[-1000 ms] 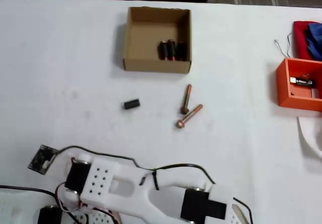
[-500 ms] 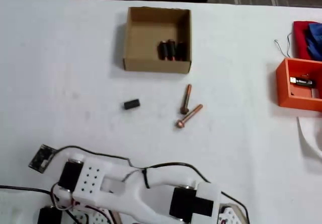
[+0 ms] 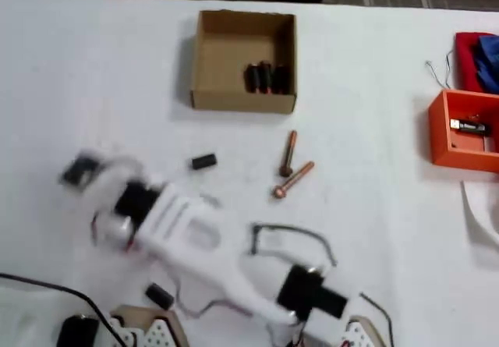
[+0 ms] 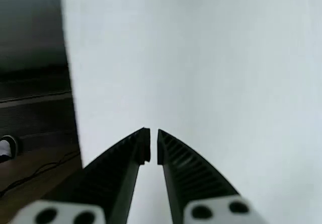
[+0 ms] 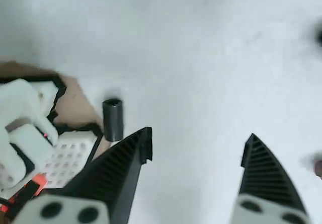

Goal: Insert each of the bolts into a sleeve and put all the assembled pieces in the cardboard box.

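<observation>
My right gripper (image 5: 198, 134) gapes wide and empty, with a stubby black sleeve (image 5: 112, 119) near one finger. My left gripper (image 4: 152, 133) is all but closed on nothing. Two coppery bolts (image 3: 288, 154) lie close together below the cardboard box (image 3: 242, 99).

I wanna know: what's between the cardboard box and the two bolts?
Nothing. In the high view, just bare table lies between the cardboard box and the bolts.
</observation>
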Controlling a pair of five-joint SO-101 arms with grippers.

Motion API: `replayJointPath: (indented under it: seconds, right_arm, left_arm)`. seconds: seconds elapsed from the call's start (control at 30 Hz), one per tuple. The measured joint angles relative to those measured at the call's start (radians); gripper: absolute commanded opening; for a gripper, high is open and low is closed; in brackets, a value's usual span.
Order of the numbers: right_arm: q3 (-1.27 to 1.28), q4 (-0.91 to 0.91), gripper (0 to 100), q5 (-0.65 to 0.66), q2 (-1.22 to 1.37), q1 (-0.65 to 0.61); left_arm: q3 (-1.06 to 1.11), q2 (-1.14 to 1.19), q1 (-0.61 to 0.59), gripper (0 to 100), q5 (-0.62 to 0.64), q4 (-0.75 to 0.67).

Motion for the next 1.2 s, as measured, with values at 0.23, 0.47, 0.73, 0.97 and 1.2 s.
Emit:
replayJointPath:
  seconds: [0.23, 0.47, 0.73, 0.97, 1.2]
  right_arm:
    - [0.012, 0.021, 27.2, 0.068, -0.020, 0.193]
    - [0.055, 0.005, 27.2, 0.160, -0.051, 0.420]
    - [0.055, 0.005, 27.2, 0.258, -0.328, 0.732]
    - [0.055, 0.006, 27.2, 0.281, -0.489, 0.999]
    - [0.055, 0.012, 27.3, 0.281, -0.511, 1.267]
  left_arm:
    - [0.000, 0.000, 0.183, 6, 0.000, 0.026]
    - [0.187, -0.092, 0.454, 6, -0.114, 0.026]
    - [0.637, -0.347, 1.045, 8, -0.181, -0.064]
    - [0.684, -0.284, 1.453, 22, -0.370, -0.245]
    - [0.686, -0.127, 1.574, 22, -0.614, -0.258]
